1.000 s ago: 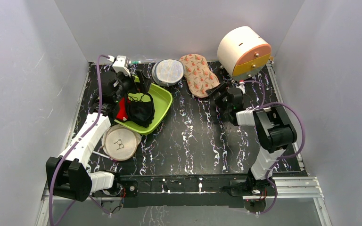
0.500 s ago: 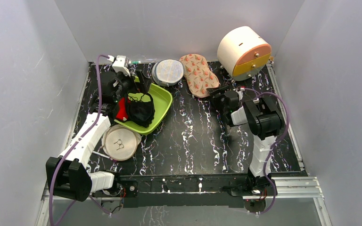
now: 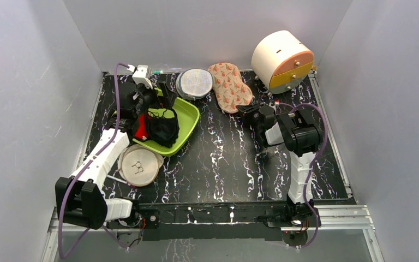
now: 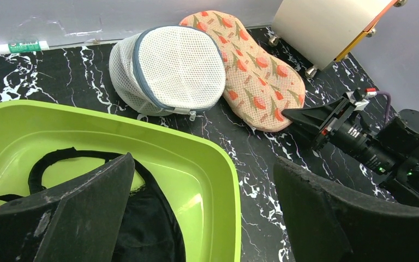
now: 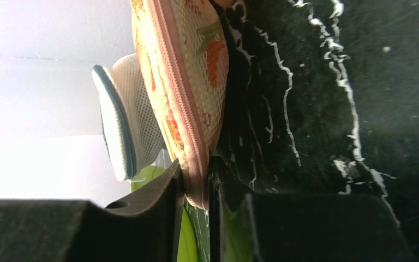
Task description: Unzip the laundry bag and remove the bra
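Shifting left, R gripper (image 3: 244, 111) pinches laundry bag (image 3: 229, 86).

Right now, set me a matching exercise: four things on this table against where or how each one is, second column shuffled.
1. laundry bag
2. grey-rimmed mesh pouch
3. black garment
4. left end effector

A. lying in the green tub
B. open, above the green tub
C. rim pinched in the right end effector
D. at the back, next to the laundry bag

Pairs: 1-C, 2-D, 3-A, 4-B
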{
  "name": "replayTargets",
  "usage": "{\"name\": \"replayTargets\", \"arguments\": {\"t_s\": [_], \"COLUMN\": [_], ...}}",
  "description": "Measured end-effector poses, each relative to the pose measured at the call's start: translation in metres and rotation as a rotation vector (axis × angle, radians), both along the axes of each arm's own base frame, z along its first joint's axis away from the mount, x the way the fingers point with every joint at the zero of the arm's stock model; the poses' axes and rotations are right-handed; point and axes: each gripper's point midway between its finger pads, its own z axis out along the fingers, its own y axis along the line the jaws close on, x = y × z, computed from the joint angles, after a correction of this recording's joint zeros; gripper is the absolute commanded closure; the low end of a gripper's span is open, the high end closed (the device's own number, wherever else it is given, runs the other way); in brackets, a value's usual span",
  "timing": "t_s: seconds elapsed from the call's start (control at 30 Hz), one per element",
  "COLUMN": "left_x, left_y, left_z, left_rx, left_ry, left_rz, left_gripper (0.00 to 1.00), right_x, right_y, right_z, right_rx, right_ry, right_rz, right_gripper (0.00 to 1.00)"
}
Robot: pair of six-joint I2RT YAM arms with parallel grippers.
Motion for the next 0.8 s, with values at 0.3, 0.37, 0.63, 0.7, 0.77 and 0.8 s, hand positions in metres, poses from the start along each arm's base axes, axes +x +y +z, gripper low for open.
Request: {"name": "replayTargets", "arguments": {"t_s": [0.3, 0.37, 0.63, 0.7, 0.77, 0.8], "left_x": [0.001, 0.002, 0.007, 0.008, 0.003, -0.002], "left_y": [-0.002, -0.004, -0.017, -0.024, -0.038, -0.049], "left_z": [-0.004, -0.008, -0.037, -0.045, -0.051, -0.054], "left_rx": [-0.003, -0.005, -0.026, -0.018, 0.009, 0.030], "left_ry": [0.012, 0.024, 0.108, 0.123, 0.129, 0.122], "left_rz": [-0.010, -0.016, -0.062, -0.079, -0.119, -0.154], "left_gripper": [0.02, 0.02, 0.11, 0.12, 0.13, 0.13], "right_x": [-0.034, -0.042, -0.113, -0.126, -0.136, -0.140], "right_y": [-0.018, -0.020, -0.031, -0.031, -0.029, -0.029], "right_z": [-0.008, -0.004, 0.024, 0.030, 0.040, 0.045], "right_rx": [0.021, 0.017, -0.019, -0.051, -0.102, -0.127], "right_ry": [0.001, -0.008, -0.043, -0.034, -0.035, -0.036], "right_rz": [0.078, 0.124, 0.317, 0.361, 0.410, 0.430], "right_gripper": [0.98, 1.00, 1.00, 1.00, 1.00, 1.00]}}
